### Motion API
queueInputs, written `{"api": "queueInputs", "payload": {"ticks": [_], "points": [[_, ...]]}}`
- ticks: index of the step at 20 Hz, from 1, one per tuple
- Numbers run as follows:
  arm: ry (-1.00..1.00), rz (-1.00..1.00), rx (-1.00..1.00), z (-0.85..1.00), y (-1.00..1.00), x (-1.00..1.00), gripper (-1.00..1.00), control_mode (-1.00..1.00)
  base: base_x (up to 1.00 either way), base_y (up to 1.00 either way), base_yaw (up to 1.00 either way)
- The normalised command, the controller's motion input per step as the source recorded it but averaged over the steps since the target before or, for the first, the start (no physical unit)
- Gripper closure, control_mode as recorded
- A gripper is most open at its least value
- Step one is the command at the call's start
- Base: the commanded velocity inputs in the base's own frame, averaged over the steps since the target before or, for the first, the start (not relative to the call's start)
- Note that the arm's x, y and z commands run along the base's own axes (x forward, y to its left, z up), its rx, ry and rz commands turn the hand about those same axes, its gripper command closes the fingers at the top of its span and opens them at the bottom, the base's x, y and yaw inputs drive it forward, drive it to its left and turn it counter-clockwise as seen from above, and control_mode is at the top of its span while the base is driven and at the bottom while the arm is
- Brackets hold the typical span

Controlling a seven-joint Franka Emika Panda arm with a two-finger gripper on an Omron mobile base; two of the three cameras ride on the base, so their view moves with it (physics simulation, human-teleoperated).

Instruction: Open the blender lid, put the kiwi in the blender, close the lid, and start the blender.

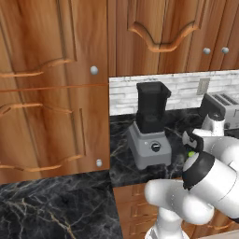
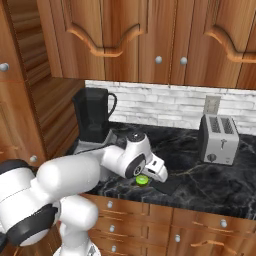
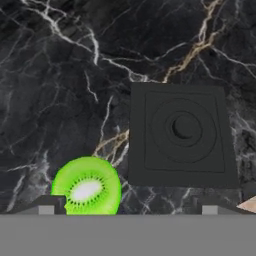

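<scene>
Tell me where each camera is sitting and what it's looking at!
Left base view: behind the arm on its left, facing the blender and toaster; the white arm rises at lower right.
Right base view: behind on the right, facing the same counter; the arm reaches from lower left down to the kiwi.
Hand view: on the hand, looking down at the blender lid lying flat beside the kiwi; dark tips of the jaws show at the bottom.
Both base views share the blender, toaster and kiwi.

The black marble counter (image 2: 210, 185) carries the blender (image 1: 149, 126) at its left end, the toaster (image 2: 218, 139) toward the right, and the lid (image 3: 181, 134) and kiwi (image 3: 88, 187) side by side near the front edge.
</scene>
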Motion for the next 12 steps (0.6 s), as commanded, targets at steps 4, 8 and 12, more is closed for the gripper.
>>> {"api": "queueInputs", "payload": {"ticks": [4,8,12], "points": [[0.11,-0.17,0.1,-0.09,0.28,0.0,-1.0,-1.0,0.0,0.0,0.0],[0.04,-0.1,0.17,-0.1,0.0,0.0,-1.0,-1.0,0.0,0.0,0.0],[0.01,-0.01,0.21,-0.07,-0.02,0.08,-1.0,-1.0,0.0,0.0,0.0]]}}
